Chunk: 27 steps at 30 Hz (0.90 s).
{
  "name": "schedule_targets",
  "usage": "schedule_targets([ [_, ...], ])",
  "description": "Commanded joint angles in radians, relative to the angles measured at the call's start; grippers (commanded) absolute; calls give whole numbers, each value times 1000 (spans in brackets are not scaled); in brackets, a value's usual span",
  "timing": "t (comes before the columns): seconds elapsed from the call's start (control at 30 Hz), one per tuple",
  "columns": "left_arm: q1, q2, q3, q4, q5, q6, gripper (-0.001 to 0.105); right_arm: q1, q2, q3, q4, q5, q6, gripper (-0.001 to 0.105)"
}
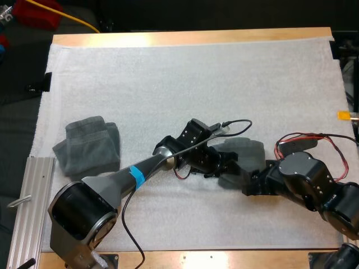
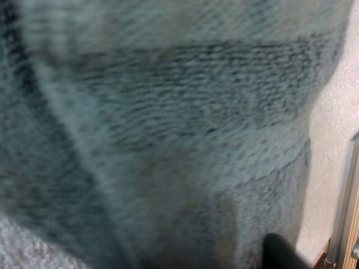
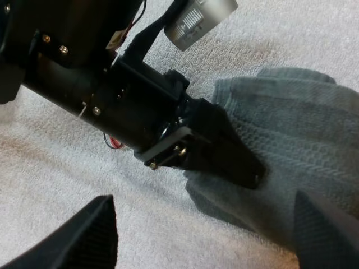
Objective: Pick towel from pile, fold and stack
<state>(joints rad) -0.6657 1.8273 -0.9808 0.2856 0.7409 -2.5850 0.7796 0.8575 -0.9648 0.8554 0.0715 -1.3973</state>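
Your right gripper [image 3: 202, 224] is released, its fingers [image 3: 84, 235] wide apart high above the grey-green towel [image 1: 247, 151], which lies right of centre on the white mat [image 1: 168, 84]. Your left gripper [image 3: 241, 168] sits at that towel's left edge; its grip cannot be told. A second, folded towel [image 1: 90, 147] lies well apart at the mat's left.

a wooden table [image 1: 190, 37] showed as a pale strip along the upper edge of the frame and again along the bottom. a white mat [image 1: 196, 78] covered nearly all of it. a ribbed aluminium rail [image 1: 31, 207] lay at the lower left, beside the mat. a yellow cable [image 1: 76, 18] crossed the dark upper left corner.
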Motion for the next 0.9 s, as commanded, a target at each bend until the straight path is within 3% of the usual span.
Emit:
schedule_targets([
  [0.0, -6, -3, -6, 2, 13, 6, 25, 0, -7, 2, 2, -2, -6, 64],
  [0.07, -6, -3, -6, 2, 18, 27, 10, 0, -7, 2, 2, -6, -6, 64],
  [0.13, -6, -3, -6, 2, 18, 49, 1, 0, -7, 2, 2, -9, -6, 64],
  [0.43, 12, -81, -6, 61, -18, 184, 0, 0, -7, 2, -8, -97, -6, 64],
  [0.73, 130, -187, -6, 222, -34, 342, 0, 0, -7, 2, -62, -234, 0, 64],
  [0.87, 187, -235, -6, 289, -34, 411, 0, 0, -7, 2, -116, -243, 28, 64],
])
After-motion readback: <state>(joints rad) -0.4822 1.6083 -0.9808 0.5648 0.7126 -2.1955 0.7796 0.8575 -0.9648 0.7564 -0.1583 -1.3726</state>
